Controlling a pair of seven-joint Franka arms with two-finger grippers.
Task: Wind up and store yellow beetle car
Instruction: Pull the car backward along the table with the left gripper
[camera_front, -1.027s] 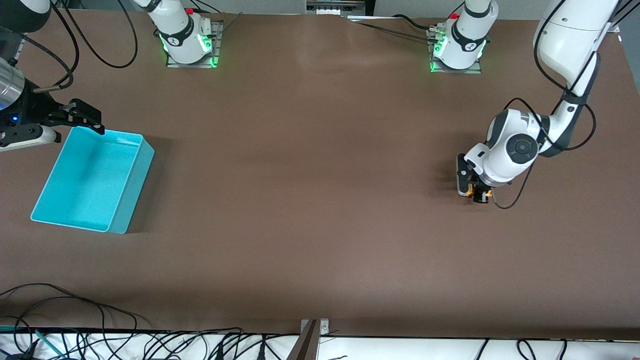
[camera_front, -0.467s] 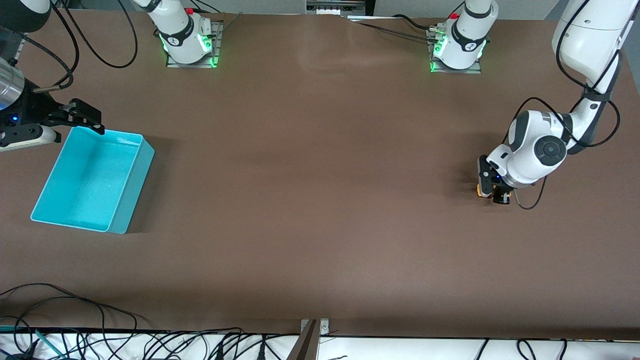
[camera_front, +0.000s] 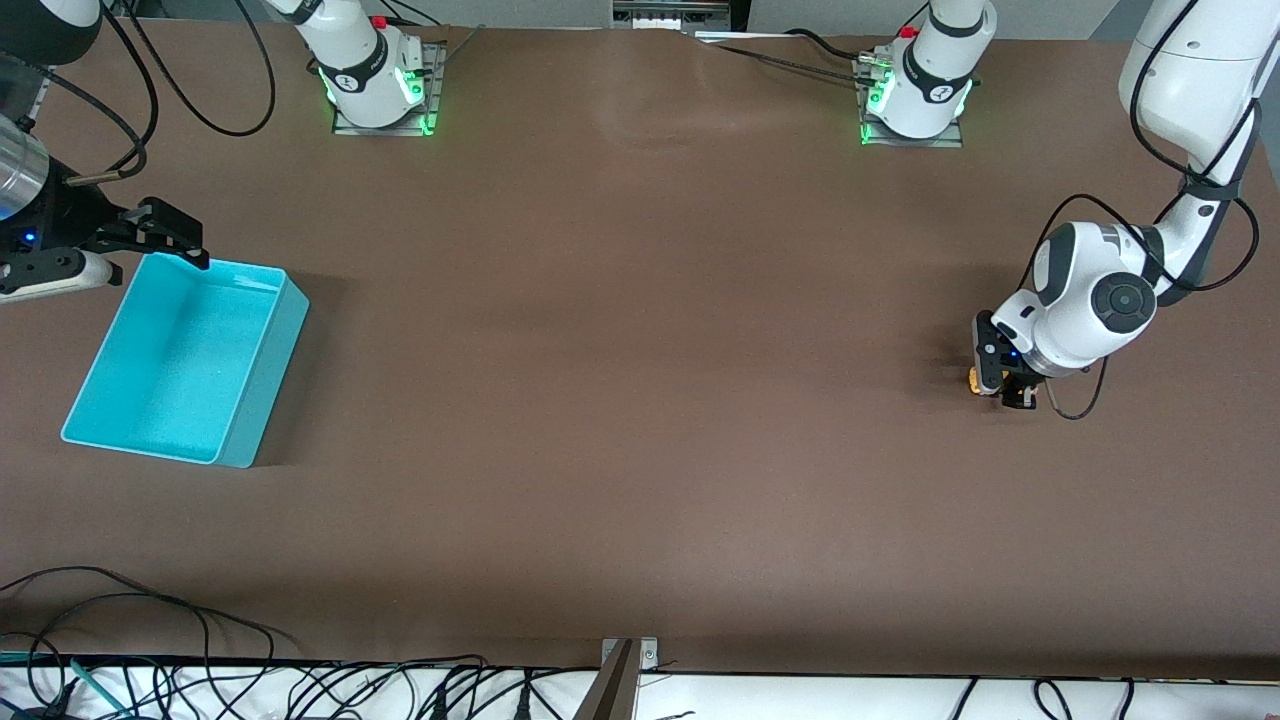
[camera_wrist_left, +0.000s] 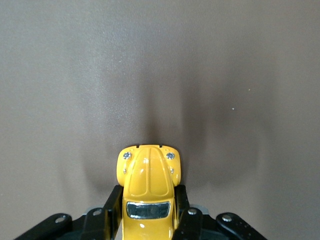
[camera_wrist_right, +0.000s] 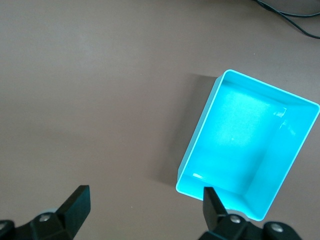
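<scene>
The yellow beetle car is gripped between the black fingers of my left gripper, its rounded nose and dark windscreen pointing out over the brown table. In the front view the left gripper is low at the table near the left arm's end, with a bit of yellow car showing beside it. The empty turquoise bin sits at the right arm's end. My right gripper hangs open and empty over the bin's farther edge; the right wrist view shows the bin beside the right gripper.
Both arm bases stand at the table's farther edge. Cables lie along the edge nearest the front camera. The brown table spreads bare between the bin and the car.
My left gripper has dragged the car along the table toward the left arm's end. The right arm has not moved.
</scene>
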